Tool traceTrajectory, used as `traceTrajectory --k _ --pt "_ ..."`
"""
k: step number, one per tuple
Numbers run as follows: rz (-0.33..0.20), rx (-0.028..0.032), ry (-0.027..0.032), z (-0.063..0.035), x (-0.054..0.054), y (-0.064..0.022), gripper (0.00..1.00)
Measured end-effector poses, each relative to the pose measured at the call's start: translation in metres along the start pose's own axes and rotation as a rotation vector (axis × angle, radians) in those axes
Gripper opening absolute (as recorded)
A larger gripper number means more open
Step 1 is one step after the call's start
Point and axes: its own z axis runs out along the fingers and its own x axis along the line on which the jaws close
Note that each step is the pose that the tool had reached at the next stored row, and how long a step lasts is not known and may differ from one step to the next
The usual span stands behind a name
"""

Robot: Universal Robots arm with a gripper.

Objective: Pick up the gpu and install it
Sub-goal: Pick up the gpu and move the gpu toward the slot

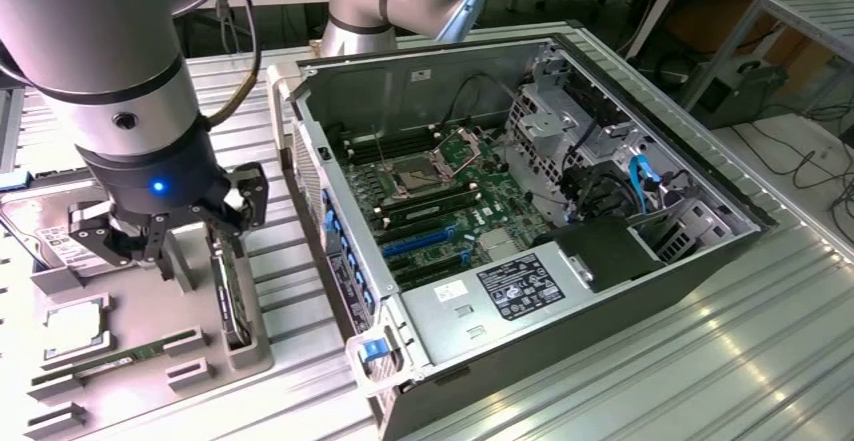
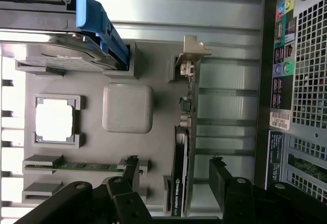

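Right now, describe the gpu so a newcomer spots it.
Start at the grey tray beside the open PC case. On the tray's case-side edge, under the open gripper, the gpu stands on edge. It's the thin dark card with a silver end bracket, unlike the boxy hard drive and green memory stick.

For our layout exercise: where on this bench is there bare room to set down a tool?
Bare ribbed table on the exterior view's right of the computer case; a narrow strip between case and parts tray. The tray is crowded.
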Motion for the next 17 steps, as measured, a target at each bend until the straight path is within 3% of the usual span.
traceTrajectory --k 17 --pt "0.003 0.0003 0.0000 0.0187 0.000 -0.0033 0.66"
